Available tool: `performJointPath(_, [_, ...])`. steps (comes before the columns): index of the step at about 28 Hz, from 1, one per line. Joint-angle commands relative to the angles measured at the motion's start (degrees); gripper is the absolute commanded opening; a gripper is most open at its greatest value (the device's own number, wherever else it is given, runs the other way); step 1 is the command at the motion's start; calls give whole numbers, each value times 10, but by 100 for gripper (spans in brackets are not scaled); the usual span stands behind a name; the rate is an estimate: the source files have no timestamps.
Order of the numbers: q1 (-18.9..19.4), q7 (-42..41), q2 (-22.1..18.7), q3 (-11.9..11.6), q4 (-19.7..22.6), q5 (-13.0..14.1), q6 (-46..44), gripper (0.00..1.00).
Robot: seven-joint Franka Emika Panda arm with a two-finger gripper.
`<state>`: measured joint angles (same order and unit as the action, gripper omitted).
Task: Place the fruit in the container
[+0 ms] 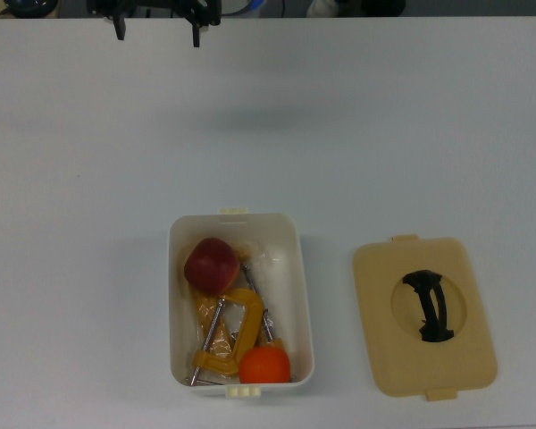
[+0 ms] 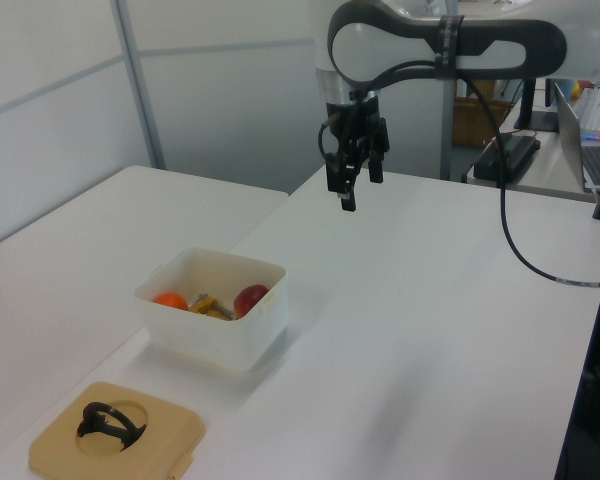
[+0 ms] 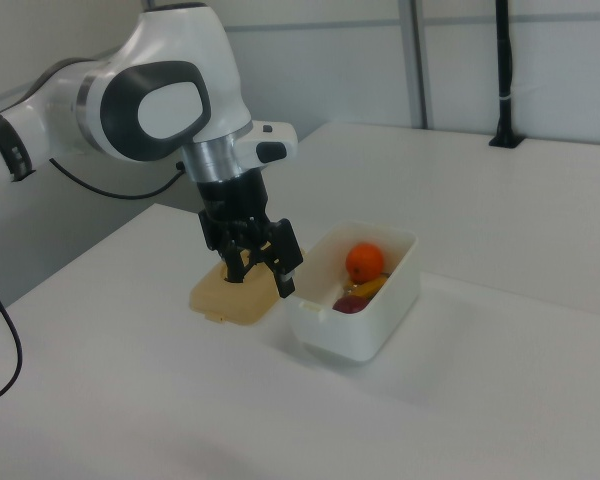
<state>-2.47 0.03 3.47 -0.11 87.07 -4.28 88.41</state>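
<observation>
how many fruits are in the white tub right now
2. The apple sits at the tub's end toward the top view's top, and the orange at the opposite end, with yellow clamps between them. Anything under the clamps would be hidden.

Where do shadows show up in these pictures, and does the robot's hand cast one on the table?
In the top view, a faint soft smudge of shadow lies on the table below the hand. In the left view, the container throws a soft shadow toward the view's right. In the right view, shadow gathers under the container's near side; lighting looks even, without glare.
</observation>
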Motion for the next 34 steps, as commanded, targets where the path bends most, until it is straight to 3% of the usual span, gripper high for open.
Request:
performJointPath(1, [2,-13,-12,0,12,-1,-9,100])
performJointPath(12, [0,-16,-12,-6,10,9,-3,100])
performJointPath(17, [1,-29,-12,-5,9,28,-3,100])
performJointPath(34, [0,-29,-11,-5,10,28,0,100])
